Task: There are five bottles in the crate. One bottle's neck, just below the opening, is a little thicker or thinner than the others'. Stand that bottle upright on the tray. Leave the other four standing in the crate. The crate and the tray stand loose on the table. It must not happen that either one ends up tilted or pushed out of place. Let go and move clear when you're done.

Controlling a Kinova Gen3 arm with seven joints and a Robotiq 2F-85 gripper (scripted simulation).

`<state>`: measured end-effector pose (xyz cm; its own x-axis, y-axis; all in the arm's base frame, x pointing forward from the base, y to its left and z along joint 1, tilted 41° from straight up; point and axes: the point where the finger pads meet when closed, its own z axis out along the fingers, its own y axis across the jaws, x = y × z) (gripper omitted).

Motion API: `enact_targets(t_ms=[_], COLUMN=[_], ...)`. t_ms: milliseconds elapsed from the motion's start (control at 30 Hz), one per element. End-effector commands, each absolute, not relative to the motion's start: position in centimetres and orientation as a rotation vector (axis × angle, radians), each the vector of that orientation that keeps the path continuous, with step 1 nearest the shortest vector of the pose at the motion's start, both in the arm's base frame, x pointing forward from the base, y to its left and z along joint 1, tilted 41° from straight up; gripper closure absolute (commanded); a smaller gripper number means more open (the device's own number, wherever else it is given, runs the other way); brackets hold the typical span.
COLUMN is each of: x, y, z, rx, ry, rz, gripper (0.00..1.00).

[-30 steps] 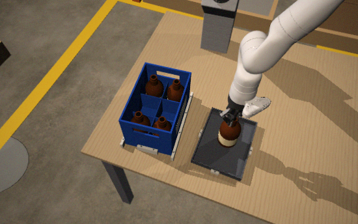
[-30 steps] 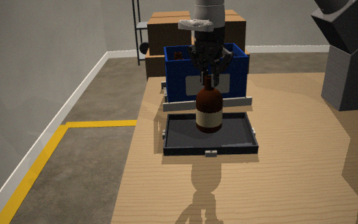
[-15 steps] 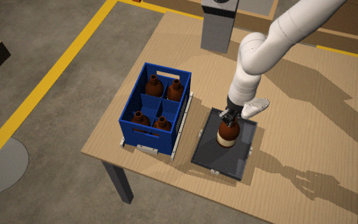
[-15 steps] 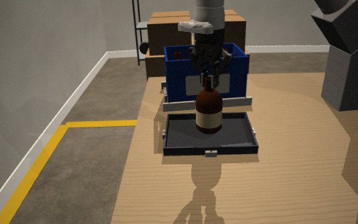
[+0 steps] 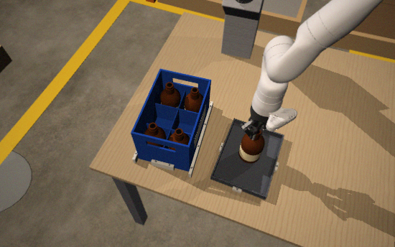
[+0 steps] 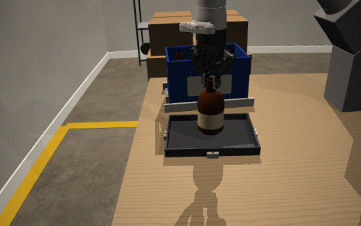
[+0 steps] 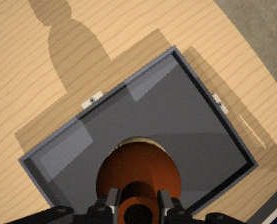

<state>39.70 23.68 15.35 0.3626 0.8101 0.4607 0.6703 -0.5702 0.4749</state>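
Note:
A brown bottle (image 5: 252, 145) (image 6: 211, 105) (image 7: 139, 170) with a cream label is upright over the middle of the dark tray (image 5: 226, 161) (image 6: 184, 138) (image 7: 194, 120). My gripper (image 5: 253, 131) (image 6: 210, 82) (image 7: 138, 202) is shut on its neck from above. Whether the bottle's base touches the tray floor, I cannot tell. The blue crate (image 5: 143, 150) (image 6: 177, 75) holds the other bottles upright: two at the back, one bottle (image 5: 170, 96) left and one bottle (image 5: 194, 102) right, and two at the front, one bottle (image 5: 153, 132) left and one bottle (image 5: 179, 137) right. Their lower parts are hidden.
Light brackets stand along the crate, including a long bracket (image 5: 201, 138) (image 6: 239, 102) on the side facing the tray. Small brackets (image 5: 236, 189) (image 6: 212, 154) (image 7: 92, 101) sit at the tray's edges. A grey pedestal (image 5: 240, 37) (image 6: 349, 77) stands on the table beyond the crate and tray.

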Motion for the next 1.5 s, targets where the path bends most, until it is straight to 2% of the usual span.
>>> enact_targets(t_ms=[0,1467], x=[39.69,39.96], y=[23.69,23.76], z=[15.38,15.06], rx=[2.416,2.416], ry=[1.334,1.334], rz=[0.999,0.999], gripper=[1.00,1.00])
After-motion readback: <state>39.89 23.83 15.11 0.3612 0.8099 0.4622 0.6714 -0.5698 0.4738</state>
